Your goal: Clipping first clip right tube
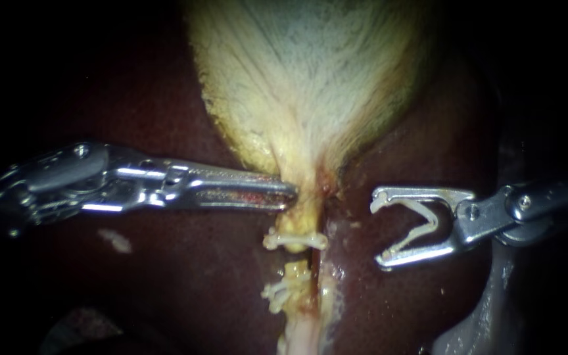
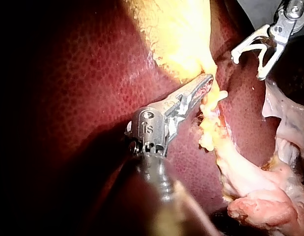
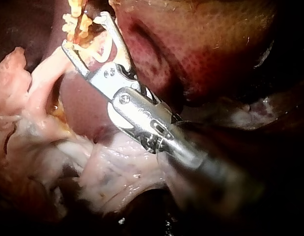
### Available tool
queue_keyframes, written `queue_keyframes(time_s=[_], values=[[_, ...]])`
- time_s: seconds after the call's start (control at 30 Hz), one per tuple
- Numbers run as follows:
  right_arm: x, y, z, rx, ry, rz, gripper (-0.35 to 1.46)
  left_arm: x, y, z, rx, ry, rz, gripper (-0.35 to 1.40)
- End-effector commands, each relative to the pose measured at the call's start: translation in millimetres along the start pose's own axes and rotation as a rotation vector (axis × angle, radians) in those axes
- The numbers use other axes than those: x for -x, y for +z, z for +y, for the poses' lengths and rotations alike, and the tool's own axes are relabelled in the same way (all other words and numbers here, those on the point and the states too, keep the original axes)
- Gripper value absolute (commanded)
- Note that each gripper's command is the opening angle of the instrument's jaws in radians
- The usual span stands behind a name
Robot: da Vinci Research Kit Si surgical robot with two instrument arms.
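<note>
The pale gallbladder (image 1: 310, 72) narrows to a neck between lobes of dark liver (image 1: 165, 276). My left instrument (image 1: 289, 195) is shut on that neck from the left; the left wrist view shows its jaws (image 2: 208, 82) closed on the yellow tissue. Below the neck a tube is cut through, with one white clip on its upper stump and two close together on its lower stump (image 1: 283, 289). A thin dark reddish-brown strand, the right tube (image 1: 328, 283), runs just right of it. My right instrument (image 1: 376, 232) stands apart to the right, its jaws wide and holding an open white clip (image 1: 422, 227), also seen in the wrist views (image 2: 247, 66) (image 3: 84, 32).
Liver surface (image 1: 415, 309) lies under and around the right instrument. Loose pale fatty tissue (image 3: 53, 147) lies beside its shaft in the right wrist view, and pink tissue (image 2: 260, 206) sits past the tubes in the left wrist view.
</note>
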Motion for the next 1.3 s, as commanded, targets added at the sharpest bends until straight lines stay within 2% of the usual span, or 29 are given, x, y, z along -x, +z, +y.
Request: queue_keyframes(time_s=[0.03,0.27,0.4,0.57,0.7,0.9,1.1,1.3], values=[[0.0,0.0,0.0,0.000,0.000,0.000,0.60,0.0,0.0,0.0,0.000,0.000,0.000,-0.35],[0.7,1.2,-0.4,0.006,-0.005,-0.002,0.60,0.8,-1.5,-0.1,-0.013,-0.004,0.005,-0.35],[2.0,3.2,-1.1,0.016,-0.010,-0.005,0.60,2.5,-3.8,0.1,0.005,-0.014,-0.002,-0.35],[4.2,6.4,-2.0,-0.018,0.019,-0.006,0.60,5.2,-7.3,0.1,0.030,-0.038,-0.020,-0.35],[5.5,8.5,-2.3,-0.044,0.038,-0.008,0.59,6.9,-9.0,-0.3,0.034,-0.033,-0.037,-0.35],[6.5,10.6,-2.0,-0.051,0.049,-0.010,0.59,7.0,-9.1,-1.4,0.040,-0.030,-0.045,-0.35],[6.4,12.2,-1.8,-0.061,0.048,-0.011,0.59,6.9,-9.0,-1.6,0.044,-0.030,-0.046,-0.35],[6.4,14.2,-2.7,-0.087,0.058,-0.013,0.60,6.8,-8.8,-1.6,0.046,-0.029,-0.047,-0.35]])
